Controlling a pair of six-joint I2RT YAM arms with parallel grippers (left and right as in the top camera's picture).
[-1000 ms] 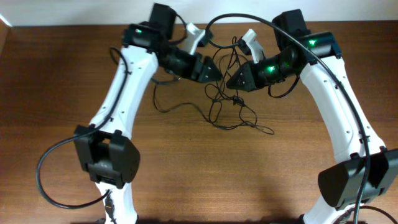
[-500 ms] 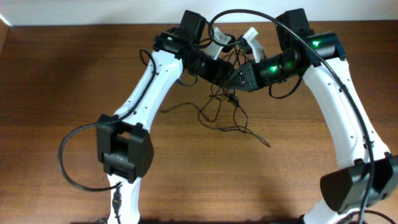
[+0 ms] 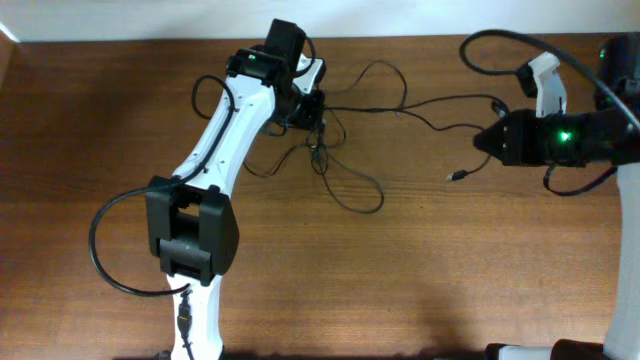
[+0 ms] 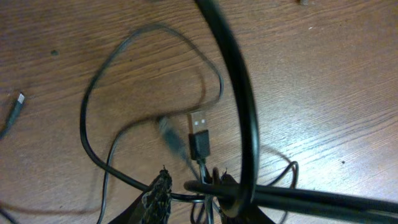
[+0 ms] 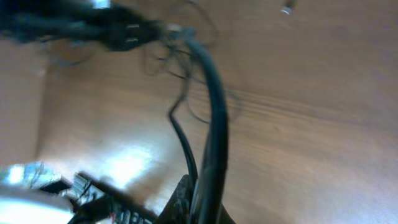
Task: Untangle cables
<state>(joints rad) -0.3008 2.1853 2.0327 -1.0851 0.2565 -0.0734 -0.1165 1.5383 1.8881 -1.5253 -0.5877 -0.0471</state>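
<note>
**A:** What had changed between the two hands?

**B:** The right hand, earlier close beside the left hand at the middle of the far edge of the brown wooden bench, had swung out to the right edge. It appeared clamped on one strand. The thin black flexible cables, formerly a tight clump, now ran in long strands between the hands.

**A:** And the left hand?

**B:** Strands crossed between its fingers, but whether they pinched could not be told. A knot remained beside it, so the untangling was judged only partly done.
</note>
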